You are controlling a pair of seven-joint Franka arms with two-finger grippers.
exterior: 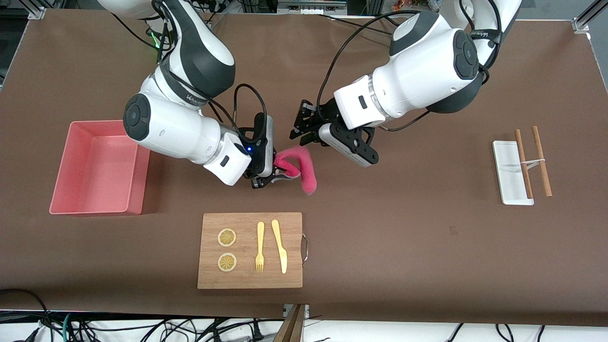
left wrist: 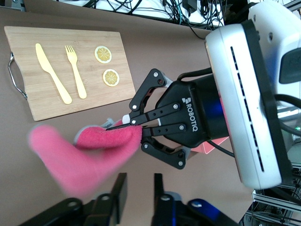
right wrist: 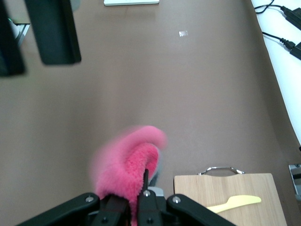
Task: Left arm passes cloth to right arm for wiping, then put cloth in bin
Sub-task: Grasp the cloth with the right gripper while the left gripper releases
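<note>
The right gripper [left wrist: 123, 123] pinches the blurred cloth [left wrist: 89, 155], jaws apparently closed, beside the cutting board [left wrist: 70, 70].

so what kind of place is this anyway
Probably a robotics lab test bench: two arms bolted at a brown-covered table, loose cables along its edge, and staged props like the cutting board and pink bin.

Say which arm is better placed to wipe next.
Right: its pincer is shut on the cloth, above the table near the board. The left pincer is open and off the cloth.
</note>
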